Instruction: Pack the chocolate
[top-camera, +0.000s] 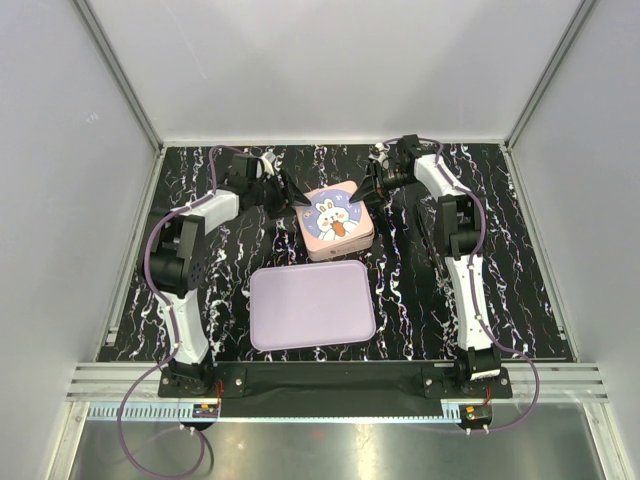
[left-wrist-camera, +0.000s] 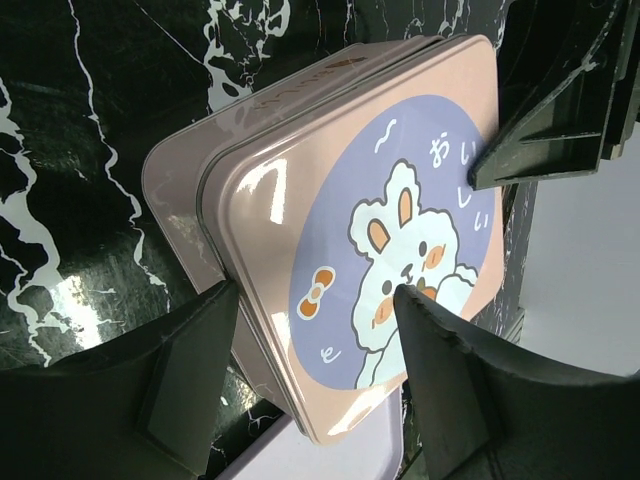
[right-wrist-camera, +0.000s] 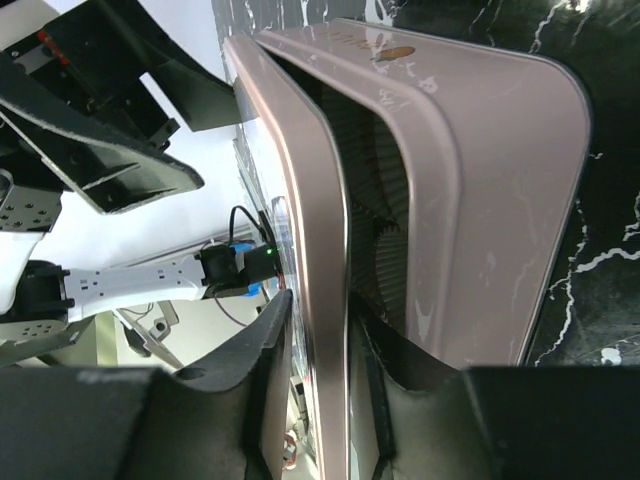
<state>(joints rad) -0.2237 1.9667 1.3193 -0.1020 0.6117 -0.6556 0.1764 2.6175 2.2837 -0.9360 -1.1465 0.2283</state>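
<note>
Overhead view of a black, white-veined marble counter (top-camera: 430, 300). A lavender rectangular plastic tray (top-camera: 310, 305) lies nearest the arm bases, its long axis running 9 to 3 o'clock. Just beyond it, at its 12 o'clock, sits a pink square metal tin (top-camera: 338, 222). The tin has no long axis and is turned slightly counterclockwise. On its lid (left-wrist-camera: 400, 230) a printed white rabbit has its ears toward 12 o'clock.

Both arms meet at the tin, so neither is nearer. The left tool (left-wrist-camera: 312, 290) is at the tin's 9 o'clock, spread wide across a corner, with one finger by the side wall and one over the lid. The right tool (right-wrist-camera: 318, 310) is at 2 o'clock, narrow, with a finger on each side of the lid's rim. Whether it pinches the rim cannot be told.

On that side the lid stands ajar from the tin's base (right-wrist-camera: 480, 200), so lifting probably starts there.

No chocolate shows anywhere. It is probably inside the tin, and which way it points cannot be told.
</note>
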